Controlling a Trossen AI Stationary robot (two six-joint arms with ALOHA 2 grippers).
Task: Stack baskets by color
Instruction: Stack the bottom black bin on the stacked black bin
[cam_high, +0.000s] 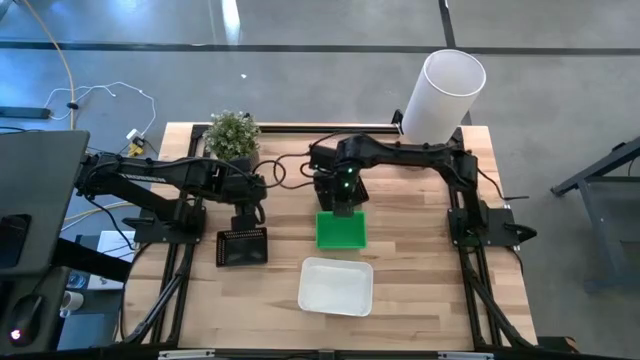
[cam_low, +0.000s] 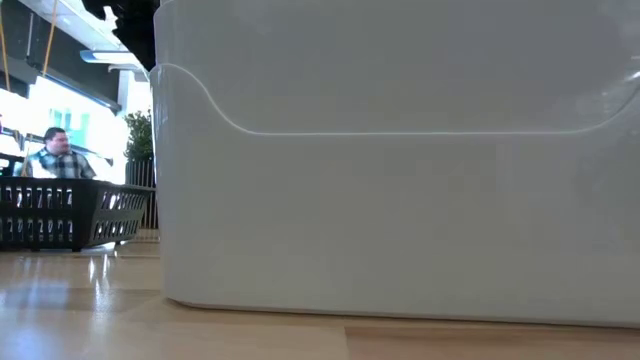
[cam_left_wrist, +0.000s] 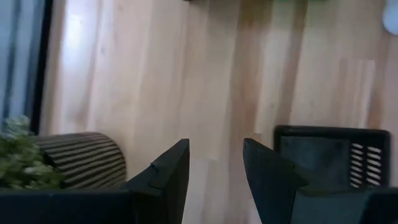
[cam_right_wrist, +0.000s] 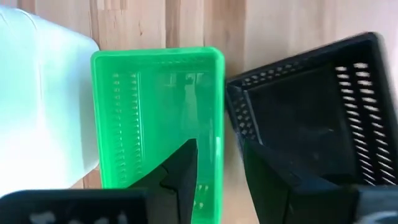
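A green basket (cam_high: 341, 230) lies flat on the table's middle, with a white basket (cam_high: 336, 286) nearer the front edge and a black perforated basket (cam_high: 242, 247) to the left. My right gripper (cam_high: 343, 208) hangs over the green basket's far end. In the right wrist view it is open (cam_right_wrist: 217, 146), one finger over the green basket's inside (cam_right_wrist: 158, 118) and one outside, on either side of a long rim without touching it. My left gripper (cam_left_wrist: 216, 144) is open over bare wood, just beyond the black basket (cam_left_wrist: 329, 155).
A potted plant (cam_high: 233, 133) stands at the far left of the table and a tall white cylinder (cam_high: 445, 95) at the far right corner. In the low view the white basket (cam_low: 400, 200) fills most of the picture; a person (cam_low: 55, 155) sits in the room behind.
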